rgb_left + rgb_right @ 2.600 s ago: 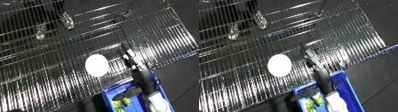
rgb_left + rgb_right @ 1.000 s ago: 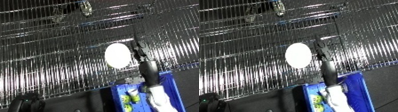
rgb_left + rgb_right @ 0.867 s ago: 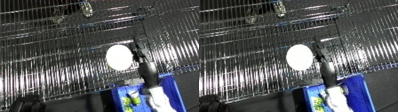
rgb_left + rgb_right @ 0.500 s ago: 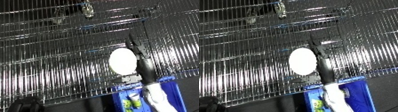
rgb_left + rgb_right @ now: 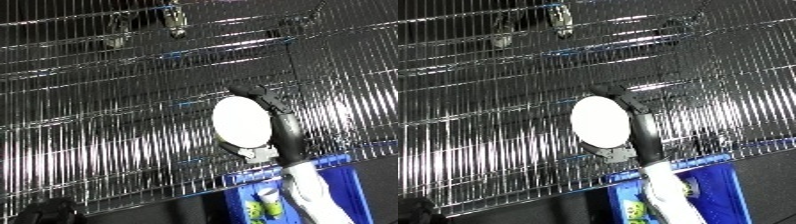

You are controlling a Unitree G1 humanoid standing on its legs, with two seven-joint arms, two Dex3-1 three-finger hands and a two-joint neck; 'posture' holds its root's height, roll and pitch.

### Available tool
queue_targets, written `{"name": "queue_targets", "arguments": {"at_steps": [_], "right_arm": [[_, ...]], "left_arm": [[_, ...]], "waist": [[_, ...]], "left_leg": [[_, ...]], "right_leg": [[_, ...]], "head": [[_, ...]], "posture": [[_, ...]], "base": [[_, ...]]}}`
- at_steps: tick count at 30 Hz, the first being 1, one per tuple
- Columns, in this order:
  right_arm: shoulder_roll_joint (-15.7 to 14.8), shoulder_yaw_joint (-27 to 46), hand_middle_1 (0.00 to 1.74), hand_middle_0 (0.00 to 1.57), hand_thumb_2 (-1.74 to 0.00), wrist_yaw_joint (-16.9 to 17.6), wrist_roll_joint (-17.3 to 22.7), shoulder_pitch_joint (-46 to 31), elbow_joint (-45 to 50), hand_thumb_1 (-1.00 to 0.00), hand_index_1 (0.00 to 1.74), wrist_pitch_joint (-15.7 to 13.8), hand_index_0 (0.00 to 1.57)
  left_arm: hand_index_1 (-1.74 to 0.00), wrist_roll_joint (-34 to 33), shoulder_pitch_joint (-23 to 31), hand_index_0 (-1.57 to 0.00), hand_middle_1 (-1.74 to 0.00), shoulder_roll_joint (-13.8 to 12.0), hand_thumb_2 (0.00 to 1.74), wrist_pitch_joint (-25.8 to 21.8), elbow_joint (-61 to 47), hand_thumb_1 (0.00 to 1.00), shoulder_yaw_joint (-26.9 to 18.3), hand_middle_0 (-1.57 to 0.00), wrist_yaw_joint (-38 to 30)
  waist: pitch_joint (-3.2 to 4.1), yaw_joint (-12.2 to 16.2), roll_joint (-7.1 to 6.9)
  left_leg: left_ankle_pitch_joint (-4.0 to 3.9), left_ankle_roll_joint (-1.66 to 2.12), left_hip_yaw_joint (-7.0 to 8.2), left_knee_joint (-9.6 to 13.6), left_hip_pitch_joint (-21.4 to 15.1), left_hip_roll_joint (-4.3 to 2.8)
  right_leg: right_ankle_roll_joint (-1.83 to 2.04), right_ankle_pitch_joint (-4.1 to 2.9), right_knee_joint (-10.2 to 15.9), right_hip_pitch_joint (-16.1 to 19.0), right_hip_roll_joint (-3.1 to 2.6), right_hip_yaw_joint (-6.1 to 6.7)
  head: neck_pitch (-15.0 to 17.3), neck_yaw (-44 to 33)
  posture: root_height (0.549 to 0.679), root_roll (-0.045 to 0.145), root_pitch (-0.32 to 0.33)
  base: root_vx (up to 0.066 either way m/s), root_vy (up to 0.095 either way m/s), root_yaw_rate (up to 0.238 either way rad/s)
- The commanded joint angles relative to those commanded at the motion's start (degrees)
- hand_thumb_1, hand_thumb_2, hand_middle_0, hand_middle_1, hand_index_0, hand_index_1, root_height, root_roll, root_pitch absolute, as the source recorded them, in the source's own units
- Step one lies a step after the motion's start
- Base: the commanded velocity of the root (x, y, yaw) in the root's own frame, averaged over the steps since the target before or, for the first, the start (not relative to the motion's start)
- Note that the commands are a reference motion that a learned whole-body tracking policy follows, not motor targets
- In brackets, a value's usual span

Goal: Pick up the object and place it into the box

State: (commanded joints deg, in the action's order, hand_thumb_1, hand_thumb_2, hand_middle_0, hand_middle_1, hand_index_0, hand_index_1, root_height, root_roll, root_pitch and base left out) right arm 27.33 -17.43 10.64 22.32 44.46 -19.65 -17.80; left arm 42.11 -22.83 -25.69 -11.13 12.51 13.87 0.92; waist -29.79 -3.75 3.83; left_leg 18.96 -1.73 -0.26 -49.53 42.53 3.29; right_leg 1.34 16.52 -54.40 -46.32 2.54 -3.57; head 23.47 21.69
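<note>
The right robot hand (image 5: 266,107) reaches out over a wire shelf (image 5: 107,125), with its dark fingers curved along the right edge of a white oval object (image 5: 241,122) and the thumb apparently tucked under its lower rim. It reads as a clasp on the object, though the contact on the far side is hidden. The object sits just to the left of the fingers, against the palm side, above the wire grid; whether it is lifted clear of the wires cannot be told. The blue bin (image 5: 713,192) lies below the wrist, near the forearm, with small greenish items (image 5: 266,205) inside. By this look the grasp is made or nearly made. Carrying the object back to the bin and releasing it remain. The left robot hand is partly visible at the bottom left corner.
</note>
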Motion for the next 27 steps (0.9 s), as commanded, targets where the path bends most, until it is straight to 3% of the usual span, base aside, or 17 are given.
{"name": "queue_targets", "arguments": {"at_steps": [9, 14, 22, 27], "right_arm": [[0.13, 1.55, 1.22, 1.1, -1.22, 2.52, -2.34, -3.12, 4.72, -0.7, 1.22, -0.56, 1.1], [-0.34, 4.13, 1.22, 1.1, -1.22, 4.53, -4.45, -8.36, 10.96, -0.7, 1.22, -1.42, 1.1], [-0.94, 9.35, 1.22, 1.1, -1.22, 7.66, -7.23, -18.31, 19.59, -0.7, 1.22, -4.01, 1.1], [-0.82, 12.6, 1.22, 1.1, -1.22, 11.14, -5.98, -23.22, 21.94, -0.7, 1.22, -4.74, 1.1]], "left_arm": [[-1.74, -0.36, 1.73, -1.57, -1.74, -0.45, 1.74, -0.56, -0.78, 1.0, -1.37, -1.57, 0.43], [-1.74, -0.95, 4.33, -1.57, -1.74, -0.62, 1.74, -1.04, -1.69, 1.0, -3.01, -1.57, 1.27], [-1.74, -1.58, 8.11, -1.57, -1.74, -0.87, 1.74, -0.71, -3.55, 1.0, -6.73, -1.57, 3.33], [-1.74, -1.64, 9.54, -1.57, -1.74, -0.76, 1.74, -0.28, -4.52, 1.0, -8.13, -1.57, 4.38]], "waist": [[0.0, 1.2, -0.71], [0.0, 2.65, -1.3], [0.0, 5.43, -1.92], [0.0, 7.01, -2.13]], "left_leg": [[-0.04, -0.01, 0.01, 1.95, -3.04, -0.42], [0.41, -0.04, 0.36, 2.72, -5.49, -0.8], [1.09, -0.19, 1.53, 4.66, -10.5, -1.62], [1.66, -0.31, 2.39, 5.44, -13.28, -2.08]], "right_leg": [[-0.1, -0.32, 2.12, 2.87, -0.46, 0.35], [-0.02, -0.52, 3.59, 5.32, -0.8, 1.05], [0.34, -0.99, 6.72, 10.1, -1.29, 2.73], [0.58, -1.41, 8.76, 12.96, -1.25, 3.65]], "head": [[0.03, 1.98], [0.8, 3.33], [2.35, 7.2], [3.02, 10.78]], "posture": [[0.614, 0.045, 0.176], [0.619, 0.046, 0.155], [0.629, 0.05, 0.119], [0.635, 0.053, 0.097]], "base": [[-0.006, -0.022, -0.061], [0.01, -0.012, -0.135], [0.014, 0.012, -0.186], [0.014, 0.026, -0.198]]}}
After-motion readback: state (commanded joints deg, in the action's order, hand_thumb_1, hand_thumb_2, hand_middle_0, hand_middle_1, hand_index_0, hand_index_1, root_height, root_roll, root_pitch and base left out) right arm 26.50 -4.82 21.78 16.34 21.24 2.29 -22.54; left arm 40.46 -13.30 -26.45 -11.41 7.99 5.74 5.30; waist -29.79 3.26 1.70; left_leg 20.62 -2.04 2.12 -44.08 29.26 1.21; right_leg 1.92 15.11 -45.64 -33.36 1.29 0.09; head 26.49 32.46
